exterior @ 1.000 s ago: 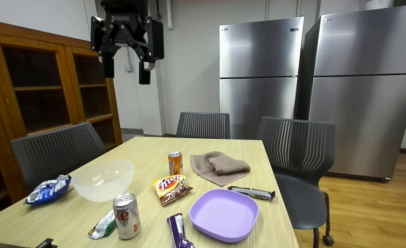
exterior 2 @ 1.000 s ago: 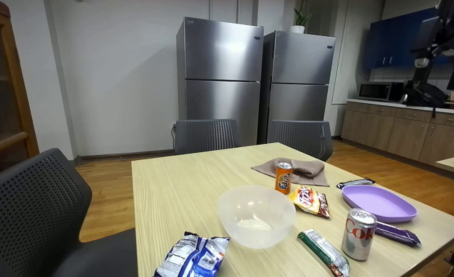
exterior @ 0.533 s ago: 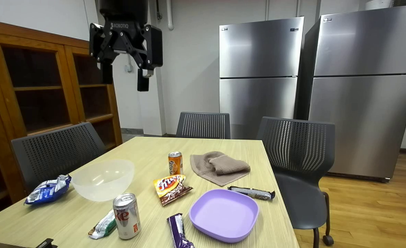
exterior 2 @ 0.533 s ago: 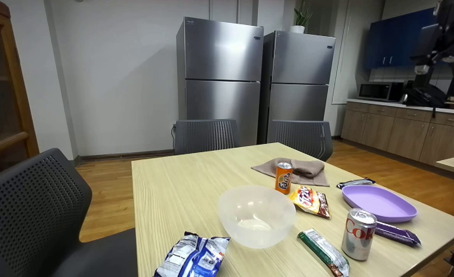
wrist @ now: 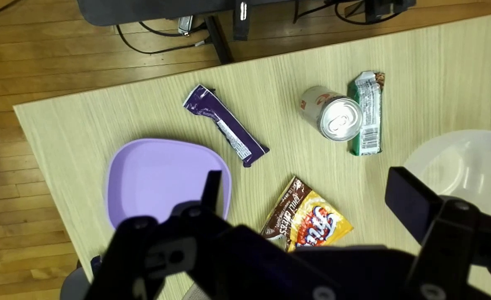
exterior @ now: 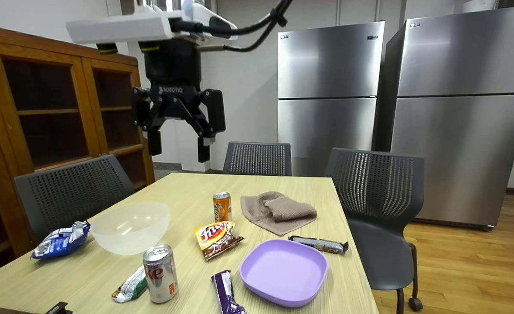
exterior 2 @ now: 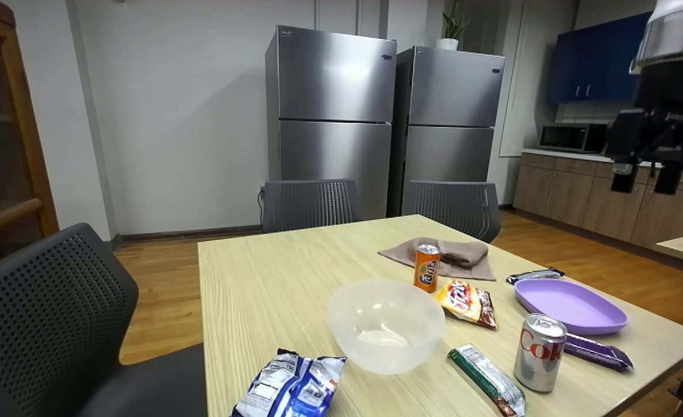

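Note:
My gripper [exterior: 179, 153] hangs high over the table with its jaws wide apart and nothing between them. Below it in the wrist view lies a yellow and brown chip bag [wrist: 318, 221], partly hidden by the gripper body. A lavender plate [wrist: 158, 179] shows behind one finger, and a translucent bowl [wrist: 457, 162] behind the opposite one. A purple-wrapped bar [wrist: 228, 125], a silver Coke can [wrist: 340, 118] standing upright and a green-wrapped bar [wrist: 368, 112] lie farther up that view. In both exterior views an orange Fanta can [exterior: 222, 207] stands just behind the chip bag.
A brown cloth [exterior: 278, 211] lies crumpled on the table [exterior: 195, 187]. Beside the plate is a dark-wrapped bar [exterior: 318, 244]; a blue snack bag [exterior 2: 292, 385] rests near the bowl. Chairs [exterior: 376, 192] surround the table, and a cable runs from the arm.
My gripper has come down a good way, and slightly to the right in an exterior view, bringing the wrist and its cable into sight. Its jaws stay apart; the table objects have not moved.

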Controlling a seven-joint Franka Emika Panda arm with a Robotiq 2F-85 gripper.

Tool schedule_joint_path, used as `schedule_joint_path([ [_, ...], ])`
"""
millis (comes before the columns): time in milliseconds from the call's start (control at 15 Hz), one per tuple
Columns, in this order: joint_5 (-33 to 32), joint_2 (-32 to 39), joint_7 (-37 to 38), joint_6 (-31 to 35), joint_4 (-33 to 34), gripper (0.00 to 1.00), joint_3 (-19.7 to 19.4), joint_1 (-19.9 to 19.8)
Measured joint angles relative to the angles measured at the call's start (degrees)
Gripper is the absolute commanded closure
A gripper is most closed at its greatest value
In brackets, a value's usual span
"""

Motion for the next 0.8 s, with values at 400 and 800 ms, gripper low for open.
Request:
schedule_joint_path([
  [400,-2.80,8.98,-6.57,12.95,-2.71,0.00,-1.62,-0.02],
  [800,-6.54,19.91,-14.85,23.58,-2.71,0.00,-2.69,-0.58],
])
